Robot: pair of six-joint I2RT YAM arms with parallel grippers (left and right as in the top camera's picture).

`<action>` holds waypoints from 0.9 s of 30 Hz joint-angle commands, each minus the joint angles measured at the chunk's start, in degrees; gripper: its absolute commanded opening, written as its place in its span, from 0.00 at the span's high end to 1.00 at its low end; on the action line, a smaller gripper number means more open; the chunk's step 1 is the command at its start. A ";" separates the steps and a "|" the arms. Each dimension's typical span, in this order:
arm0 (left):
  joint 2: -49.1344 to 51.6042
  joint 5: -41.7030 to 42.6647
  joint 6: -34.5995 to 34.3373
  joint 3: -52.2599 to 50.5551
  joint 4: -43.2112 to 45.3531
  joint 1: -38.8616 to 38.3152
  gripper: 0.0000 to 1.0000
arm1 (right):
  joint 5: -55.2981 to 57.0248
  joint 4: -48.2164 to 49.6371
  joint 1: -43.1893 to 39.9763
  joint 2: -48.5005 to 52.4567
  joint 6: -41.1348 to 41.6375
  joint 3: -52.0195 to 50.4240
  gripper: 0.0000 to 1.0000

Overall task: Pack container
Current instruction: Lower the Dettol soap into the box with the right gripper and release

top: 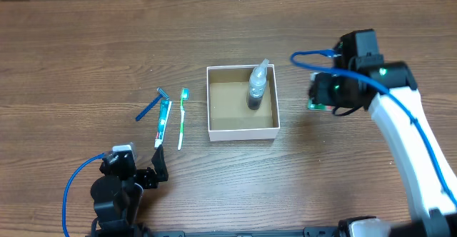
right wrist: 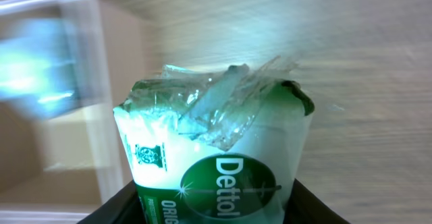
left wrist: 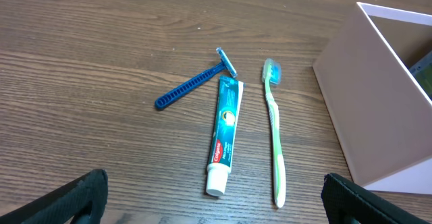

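The container [top: 242, 130] is a small white square box with a brown inside at the table's middle. A clear bottle [top: 258, 85] stands inside it at the back right. Left of it lie a green toothbrush [top: 182, 118], a toothpaste tube [top: 163, 121] and a blue razor [top: 151, 106]. They also show in the left wrist view: toothbrush [left wrist: 274, 133], toothpaste [left wrist: 224, 135], razor [left wrist: 192, 86], box wall [left wrist: 368, 109]. My left gripper [left wrist: 216, 204] is open and empty, in front of the toothpaste. My right gripper [top: 319, 98] is shut on a green-and-white Dettol soap packet [right wrist: 216, 156], right of the box.
The blue cables of both arms loop near the grippers, one at the front left [top: 71, 187] and one at the back right [top: 314, 55]. The wooden table [top: 86, 44] stretches around the box.
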 commanded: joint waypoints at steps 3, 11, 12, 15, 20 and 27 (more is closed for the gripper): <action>-0.42 0.76 -0.61 -0.20 0.11 -0.37 0.00 | -3.04 6.01 15.69 -2.95 -9.33 0.26 0.55; -0.42 0.76 -0.61 -0.20 0.11 -0.37 0.00 | -0.07 14.19 23.21 7.41 -27.85 0.26 0.61; -0.42 0.76 -0.61 -0.20 0.11 -0.37 0.00 | -0.11 14.62 23.23 8.52 -28.41 0.26 0.61; -0.42 0.76 -0.61 -0.20 0.11 -0.37 0.00 | 0.24 15.52 23.23 11.52 -28.96 0.26 0.53; -0.42 0.76 -0.61 -0.20 0.11 -0.37 0.00 | 0.39 15.87 23.23 13.40 -28.17 0.33 0.34; -0.42 0.76 -0.61 -0.20 0.11 -0.37 0.00 | -1.09 7.87 23.28 7.39 -12.76 2.75 0.31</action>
